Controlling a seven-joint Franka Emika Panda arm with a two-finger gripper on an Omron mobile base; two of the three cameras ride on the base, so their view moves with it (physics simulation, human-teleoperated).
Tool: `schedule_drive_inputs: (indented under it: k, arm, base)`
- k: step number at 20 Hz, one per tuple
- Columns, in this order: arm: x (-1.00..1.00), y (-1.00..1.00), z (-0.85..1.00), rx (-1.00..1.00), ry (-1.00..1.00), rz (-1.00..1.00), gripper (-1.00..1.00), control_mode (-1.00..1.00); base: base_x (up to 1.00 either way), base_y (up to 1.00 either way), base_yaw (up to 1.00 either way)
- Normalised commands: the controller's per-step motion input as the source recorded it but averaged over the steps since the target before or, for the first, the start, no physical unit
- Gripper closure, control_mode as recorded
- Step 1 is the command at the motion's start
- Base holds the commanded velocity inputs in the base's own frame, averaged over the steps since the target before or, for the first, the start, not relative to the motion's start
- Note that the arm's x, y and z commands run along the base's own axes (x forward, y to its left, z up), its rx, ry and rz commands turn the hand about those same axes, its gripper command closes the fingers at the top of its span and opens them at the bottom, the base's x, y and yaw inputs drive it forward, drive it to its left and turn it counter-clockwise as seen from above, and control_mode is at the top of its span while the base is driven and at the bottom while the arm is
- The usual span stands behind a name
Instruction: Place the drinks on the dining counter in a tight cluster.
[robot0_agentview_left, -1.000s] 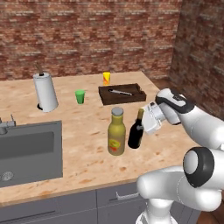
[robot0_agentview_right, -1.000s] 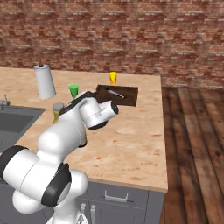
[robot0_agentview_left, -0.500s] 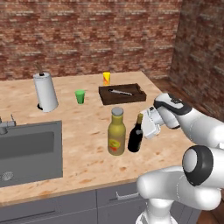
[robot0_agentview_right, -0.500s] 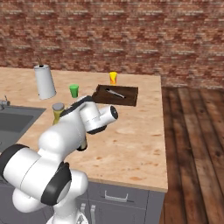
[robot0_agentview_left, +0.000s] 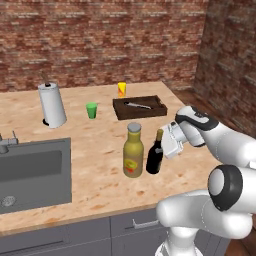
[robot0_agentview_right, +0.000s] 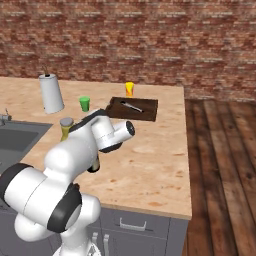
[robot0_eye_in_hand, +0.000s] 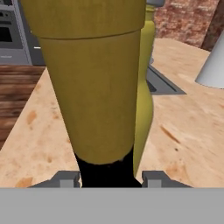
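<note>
1. Brick walls backed the dining counter (robot0_agentview_left: 100, 175), a broad speckled wooden top with a steel sink (robot0_agentview_left: 30, 170) set in at its left.

2. Near the front middle stood the yellow-olive bottle (robot0_agentview_left: 133, 156) and, just beside it on the right, the dark wine bottle (robot0_agentview_left: 155, 154) — close enough that they looked to be touching, or nearly so.

3. The gripper (robot0_agentview_left: 169, 142) was at the wine bottle's tan neck. In the hand view the neck filled the frame between the two finger tips, which stood on either side of it; whether they pressed on it I could not tell.

4. The small clear red-capped bottle showed in none of the views, so the cluster seemed to be two-thirds made.

5. To finish this step well, I judged the wine bottle should be standing flat before any release, and the fingers should part evenly — a one-sided pull could tip it into its neighbour.

6. A straight retreat, up or back along the gripper's own line, seemed safest, since the yellow-olive bottle sat right behind the neck.

7. Behind them lay a dark tray (robot0_agentview_left: 139, 107), a green cup (robot0_agentview_left: 91, 110), a yellow-orange cup (robot0_agentview_left: 122, 89) and a paper-towel roll (robot0_agentview_left: 52, 105), all well apart from the pair.
</note>
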Motion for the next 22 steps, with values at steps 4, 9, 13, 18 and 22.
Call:
schedule_drive_inputs:
  k: [4,9,13,18,22]
  arm:
    - [0.0,0.0,0.0,0.0,0.0,0.0,1.0,-1.0]
    - [0.0,0.0,0.0,0.0,0.0,0.0,-1.0,-1.0]
    - [0.0,0.0,0.0,0.0,0.0,0.0,-1.0,-1.0]
    - [0.0,0.0,0.0,0.0,0.0,0.0,-1.0,-1.0]
    - [0.0,0.0,0.0,0.0,0.0,0.0,-1.0,-1.0]
  base:
    - [0.0,0.0,0.0]
    - [0.0,0.0,0.0]
    - [0.0,0.0,0.0]
    - [0.0,0.0,0.0]
    - [0.0,0.0,0.0]
